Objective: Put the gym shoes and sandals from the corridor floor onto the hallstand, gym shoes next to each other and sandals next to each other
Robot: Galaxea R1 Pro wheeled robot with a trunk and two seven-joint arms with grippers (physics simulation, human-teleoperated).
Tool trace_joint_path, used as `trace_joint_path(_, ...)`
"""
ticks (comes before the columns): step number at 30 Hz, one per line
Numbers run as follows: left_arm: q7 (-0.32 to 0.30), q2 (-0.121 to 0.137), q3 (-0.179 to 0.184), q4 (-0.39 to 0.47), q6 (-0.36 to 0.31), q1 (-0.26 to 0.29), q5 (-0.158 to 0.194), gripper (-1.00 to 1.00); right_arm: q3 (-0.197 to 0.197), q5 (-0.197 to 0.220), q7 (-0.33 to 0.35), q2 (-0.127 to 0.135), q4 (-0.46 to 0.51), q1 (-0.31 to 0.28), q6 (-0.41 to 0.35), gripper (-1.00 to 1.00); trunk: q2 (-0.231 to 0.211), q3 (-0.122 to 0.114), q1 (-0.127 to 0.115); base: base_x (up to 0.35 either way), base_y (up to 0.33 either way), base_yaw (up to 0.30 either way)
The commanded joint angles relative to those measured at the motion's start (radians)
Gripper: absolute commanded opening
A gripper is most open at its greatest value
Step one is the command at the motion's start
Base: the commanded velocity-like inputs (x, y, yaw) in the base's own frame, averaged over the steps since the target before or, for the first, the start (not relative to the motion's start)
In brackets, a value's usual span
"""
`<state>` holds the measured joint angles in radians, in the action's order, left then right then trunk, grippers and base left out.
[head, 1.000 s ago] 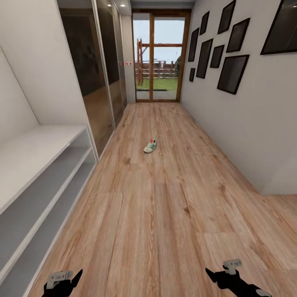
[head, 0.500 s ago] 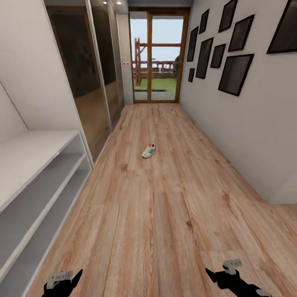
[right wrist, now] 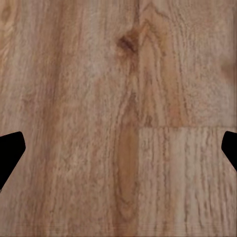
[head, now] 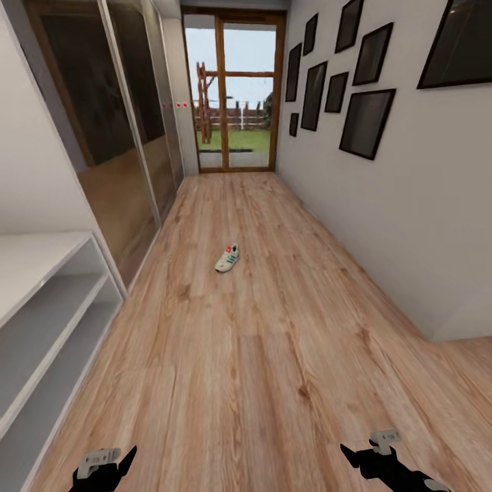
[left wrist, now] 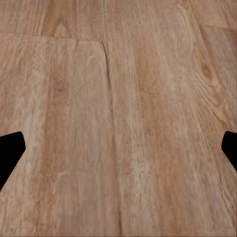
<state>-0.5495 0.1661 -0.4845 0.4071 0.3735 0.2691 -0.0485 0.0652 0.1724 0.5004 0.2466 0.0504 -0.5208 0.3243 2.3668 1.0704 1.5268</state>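
View swinging right as the robot turns: the long light-grey open-fronted shoe rack (head: 48,301) slides off left, one white green-striped sneaker (head: 227,259) lies mid-corridor on the wood-plank floor (head: 273,355). Both tools spread wide, empty; pickup yet to begin.

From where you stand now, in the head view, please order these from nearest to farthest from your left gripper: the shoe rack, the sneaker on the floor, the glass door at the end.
1. Shoe rack: close by, against the left wall beside the left gripper.
2. Sneaker: ahead on the floor, mid-corridor.
3. Glass door: at the far end of the corridor.
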Motion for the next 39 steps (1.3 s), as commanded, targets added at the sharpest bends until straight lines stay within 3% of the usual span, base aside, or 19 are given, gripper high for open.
trace_joint_path(1,-0.007,-0.001,-0.008,-0.001,0.003,0.001,-0.005,1.00,0.007,0.010,0.004,0.000,-0.001,-0.001,0.002,1.00,0.000,0.001,0.000,0.338,0.000,-0.044)
trace_joint_path(20,-0.007,-0.001,-0.008,-0.001,0.003,0.001,-0.006,1.00,0.007,0.010,0.004,0.002,-0.001,-0.001,0.002,1.00,0.000,0.001,0.000,0.338,-0.007,-0.004)
trace_joint_path(39,-0.007,0.000,-0.008,-0.001,0.003,0.001,-0.006,1.00,0.007,0.010,0.004,0.001,-0.001,-0.001,0.002,1.00,0.000,0.001,0.000,0.319,-0.108,0.000)
